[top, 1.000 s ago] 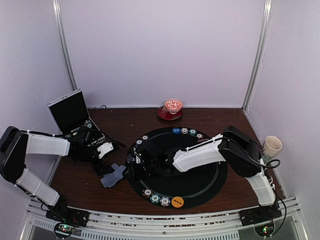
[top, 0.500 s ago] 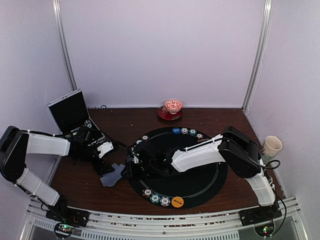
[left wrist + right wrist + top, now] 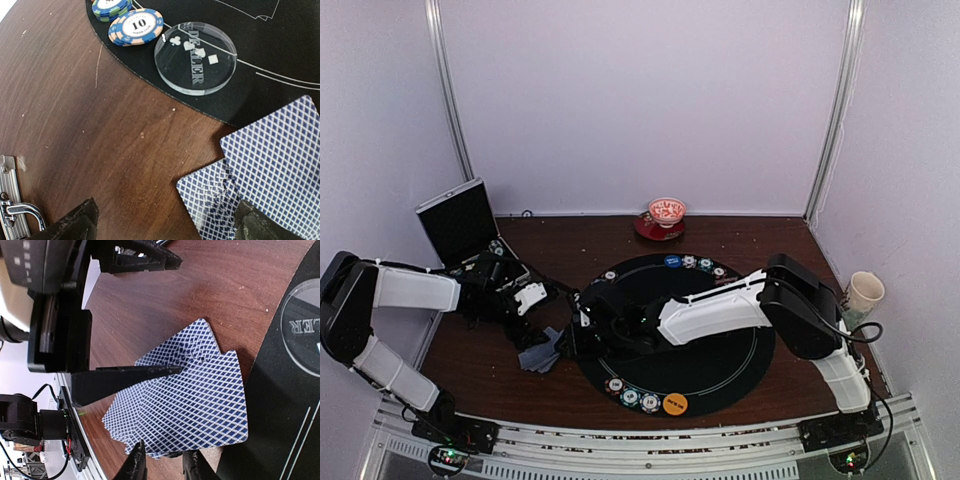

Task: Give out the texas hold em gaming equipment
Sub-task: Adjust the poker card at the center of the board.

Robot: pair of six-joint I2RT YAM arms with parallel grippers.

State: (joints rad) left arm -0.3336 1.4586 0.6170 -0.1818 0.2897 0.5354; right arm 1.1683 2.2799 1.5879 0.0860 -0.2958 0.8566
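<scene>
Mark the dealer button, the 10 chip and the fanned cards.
dealer button (image 3: 195,57): left wrist view, middle of its clear top face.
10 chip (image 3: 136,25): left wrist view, its white centre label.
fanned cards (image 3: 200,400): right wrist view, top card's back.

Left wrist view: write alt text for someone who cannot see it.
Fanned blue-backed playing cards lie at lower right on a brown wooden table, the top one overlapping the edge of a black mat. Near the mat's edge sit a clear disc marked DEALER and a blue-and-peach chip marked 10. The open left gripper frames the bottom.
</scene>
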